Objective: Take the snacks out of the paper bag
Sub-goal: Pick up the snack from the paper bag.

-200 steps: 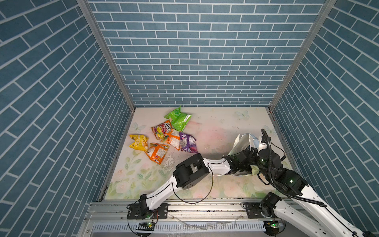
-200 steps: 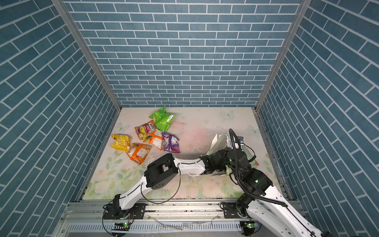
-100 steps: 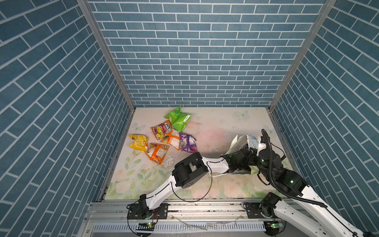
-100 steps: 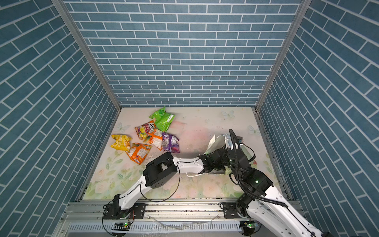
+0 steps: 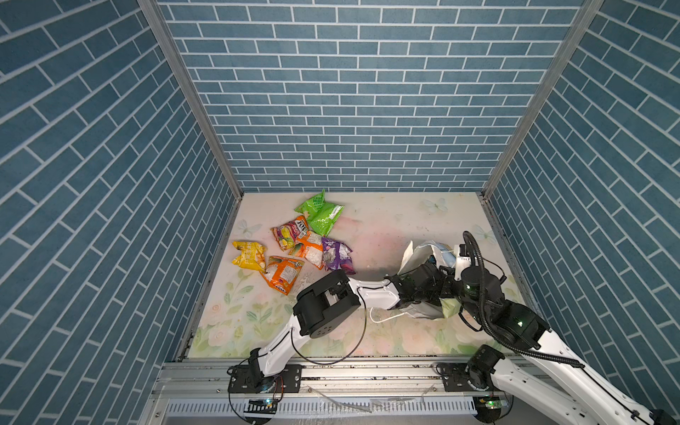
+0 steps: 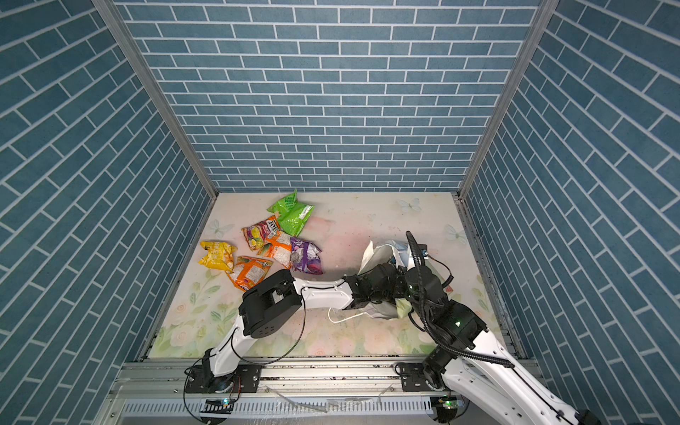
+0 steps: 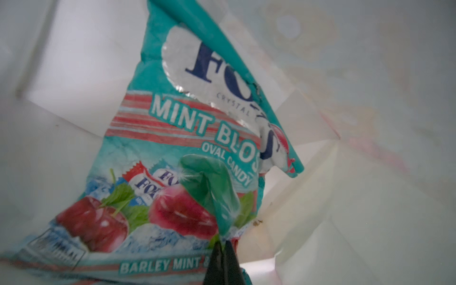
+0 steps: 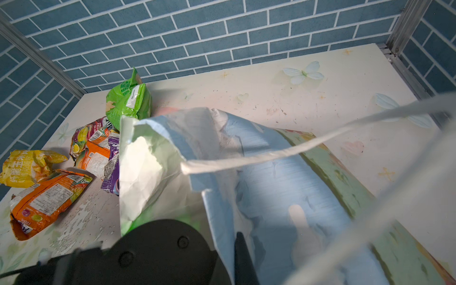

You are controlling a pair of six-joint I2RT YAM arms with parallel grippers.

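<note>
The paper bag (image 5: 423, 254) lies on its side at the table's right, also seen in the right wrist view (image 8: 283, 177). My left arm reaches into its mouth, so the left gripper is hidden in both top views. Inside the white bag, the left gripper (image 7: 223, 243) is shut on a fold of a teal mint candy packet (image 7: 187, 148). My right gripper (image 8: 240, 237) is shut on the bag's blue edge. Several snacks lie at the left: green (image 5: 321, 213), orange-red fruit (image 5: 290, 232), orange-and-white (image 5: 308, 250), purple (image 5: 336, 255), yellow (image 5: 250, 254) and orange (image 5: 283, 274).
A white cord handle (image 5: 382, 316) trails on the table in front of the bag; another cord (image 8: 271, 153) stretches across the right wrist view. Blue brick walls close in three sides. A metal rail (image 5: 368, 371) runs along the front edge.
The left gripper has shut. My left arm's elbow has drawn slightly to the left, and the bag's upper flap has shifted left with it. The right arm holds its place.
</note>
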